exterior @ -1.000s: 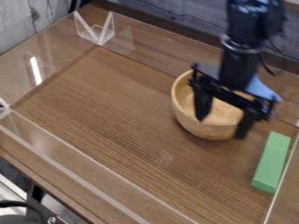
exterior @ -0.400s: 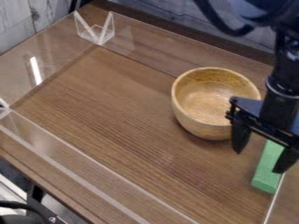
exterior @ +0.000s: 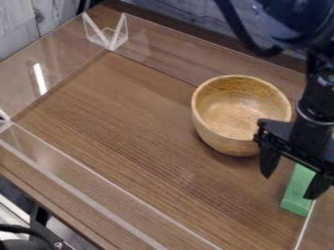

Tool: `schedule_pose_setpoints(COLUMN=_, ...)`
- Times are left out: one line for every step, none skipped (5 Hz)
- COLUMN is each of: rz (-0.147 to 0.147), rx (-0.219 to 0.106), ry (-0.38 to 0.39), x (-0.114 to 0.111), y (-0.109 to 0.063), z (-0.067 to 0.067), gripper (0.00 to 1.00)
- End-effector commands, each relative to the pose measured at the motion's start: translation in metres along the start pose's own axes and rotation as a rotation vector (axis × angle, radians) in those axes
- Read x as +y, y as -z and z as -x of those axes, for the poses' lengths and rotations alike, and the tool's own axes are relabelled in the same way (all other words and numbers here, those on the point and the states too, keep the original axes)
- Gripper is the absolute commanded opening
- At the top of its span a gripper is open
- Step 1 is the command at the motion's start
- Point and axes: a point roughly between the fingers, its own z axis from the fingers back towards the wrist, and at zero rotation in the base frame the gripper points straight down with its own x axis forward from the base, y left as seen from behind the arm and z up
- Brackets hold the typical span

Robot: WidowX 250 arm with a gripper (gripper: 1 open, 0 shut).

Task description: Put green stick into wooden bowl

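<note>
The green stick [exterior: 302, 194] lies flat on the wooden table at the right edge of the camera view; my arm hides most of it and only its near end shows. My gripper [exterior: 295, 168] points straight down over the stick, open, one dark finger [exterior: 271, 158] on its left and the other near the frame's right edge. I see nothing held between them. The wooden bowl [exterior: 241, 114] stands empty just up and left of the gripper, its rim close to the left finger.
Clear acrylic walls [exterior: 59, 171] fence the table along the left and front edges. A small clear stand [exterior: 105, 31] sits at the back left. The tabletop [exterior: 124, 122] is bare brown wood left of the bowl.
My gripper has moved from over the bowl to the right and down over the green stick, staying open. The bowl's inside is now mostly uncovered.
</note>
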Motion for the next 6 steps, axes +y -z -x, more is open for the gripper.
schedule_pose_setpoints(rz=0.008, rx=-0.052, ry=0.0, x=-0.0019, y=-0.004, z=-0.0094, gripper=1.0)
schedule_pose_setpoints(rz=0.003, rx=-0.067, ry=-0.002, x=-0.0003, y=0.0009, z=-0.0139, gripper=1.0)
schedule_pose_setpoints(rz=-0.001, rx=-0.084, ry=-0.001, x=0.0006, y=0.0023, z=-0.0165, gripper=1.0)
schedule_pose_setpoints(rz=-0.003, rx=-0.096, ry=0.0, x=0.0019, y=0.0029, z=-0.0169, gripper=1.0)
schedule_pose_setpoints(rz=-0.007, rx=-0.107, ry=0.003, x=0.0024, y=0.0037, z=-0.0169, gripper=1.0)
schedule_pose_setpoints(rz=-0.01, rx=-0.117, ry=0.004, x=0.003, y=0.0048, z=-0.0166, gripper=1.0)
